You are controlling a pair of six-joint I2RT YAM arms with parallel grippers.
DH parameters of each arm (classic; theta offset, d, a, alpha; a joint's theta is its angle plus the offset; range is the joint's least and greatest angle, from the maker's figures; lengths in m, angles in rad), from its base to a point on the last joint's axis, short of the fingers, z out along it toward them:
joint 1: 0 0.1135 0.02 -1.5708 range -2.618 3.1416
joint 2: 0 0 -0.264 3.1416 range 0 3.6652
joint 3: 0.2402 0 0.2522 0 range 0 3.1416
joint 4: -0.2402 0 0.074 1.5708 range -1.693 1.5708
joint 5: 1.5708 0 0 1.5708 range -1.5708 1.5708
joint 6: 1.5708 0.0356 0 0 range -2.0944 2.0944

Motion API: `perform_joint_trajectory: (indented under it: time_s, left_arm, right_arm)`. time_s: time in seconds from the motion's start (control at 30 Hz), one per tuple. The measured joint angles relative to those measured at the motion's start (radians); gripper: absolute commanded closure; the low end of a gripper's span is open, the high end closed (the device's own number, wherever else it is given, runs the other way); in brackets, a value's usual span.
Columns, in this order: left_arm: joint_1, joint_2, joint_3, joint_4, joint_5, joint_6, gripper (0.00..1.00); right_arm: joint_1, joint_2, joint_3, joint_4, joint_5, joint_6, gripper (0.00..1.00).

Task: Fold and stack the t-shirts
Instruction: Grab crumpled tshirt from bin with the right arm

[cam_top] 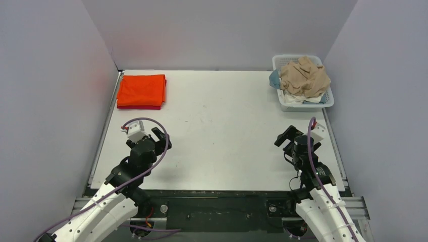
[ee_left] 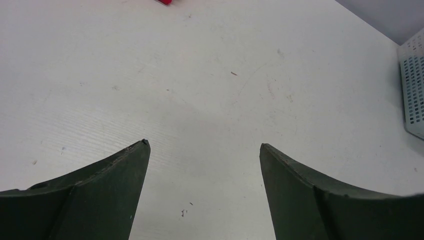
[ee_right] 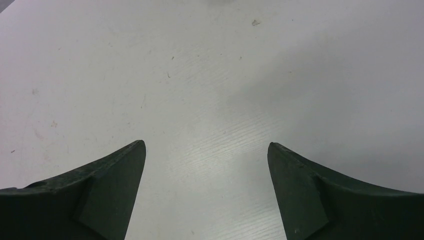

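Hovering above the table (cam_top: 222,126), left tool (ee_left: 202,145) and right tool (ee_right: 206,144) gape wide, holding nothing; orange t-shirt (cam_top: 141,89) lies folded.

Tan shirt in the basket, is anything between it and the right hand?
Nothing visible. Bare table lies between the right hand and the basket, and the tan shirt lies uppermost in it, uncovered.

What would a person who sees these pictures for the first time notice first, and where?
A folded bright orange t-shirt lies on a dark red t-shirt at the white table's far left corner. At the far right, a white plastic lattice basket holds a crumpled tan-beige t-shirt heaped over other cloth. The left pincer and right pincer hang open near the front.
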Motion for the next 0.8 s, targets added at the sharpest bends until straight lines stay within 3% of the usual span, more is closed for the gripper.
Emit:
perform_joint_trajectory:
  time_s: [0.23, 0.43, 0.8]
  left_arm:
    - [0.0, 0.008, 0.0, 0.002, -0.001, 0.0, 0.09]
    - [0.0, 0.042, 0.0, 0.018, 0.0, -0.001, 0.09]
    - [0.0, 0.134, 0.0, 0.067, -0.001, -0.004, 0.09]
  right_arm:
    - [0.0, 0.152, 0.136, -0.01, 0.043, -0.016, 0.0]
    - [-0.027, 0.503, 0.512, -0.031, 0.138, -0.071, 0.0]
    - [-0.234, 1.218, 1.187, -0.1, 0.15, -0.142, 0.06]
